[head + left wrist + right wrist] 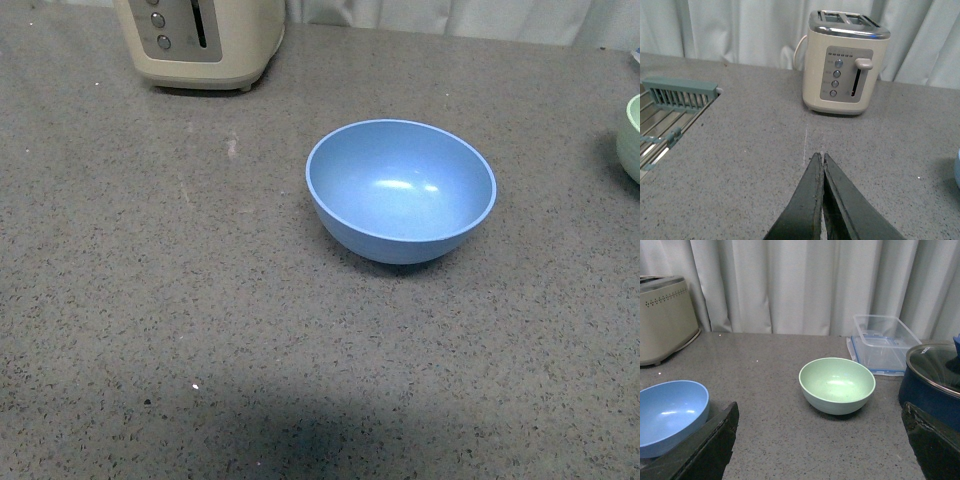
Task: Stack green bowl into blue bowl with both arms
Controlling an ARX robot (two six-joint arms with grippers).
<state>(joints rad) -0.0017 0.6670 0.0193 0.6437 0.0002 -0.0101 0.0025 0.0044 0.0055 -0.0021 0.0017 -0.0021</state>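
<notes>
Approach step: the right gripper (820, 432), fingers spread, must next take the green bowl (837, 385); the left gripper (821, 160) has its fingers pressed together.

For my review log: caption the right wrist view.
Right gripper open, facing the empty green bowl; blue bowl apart, nothing stacked yet.

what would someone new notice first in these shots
The light blue round plastic bowl sits empty and upright near the middle of the grey speckled countertop, the brightest thing in the front view. The pale mint-green round plastic bowl stands apart to its right, also empty. A cream two-slot toaster sits at the back left by the white curtain.
</notes>
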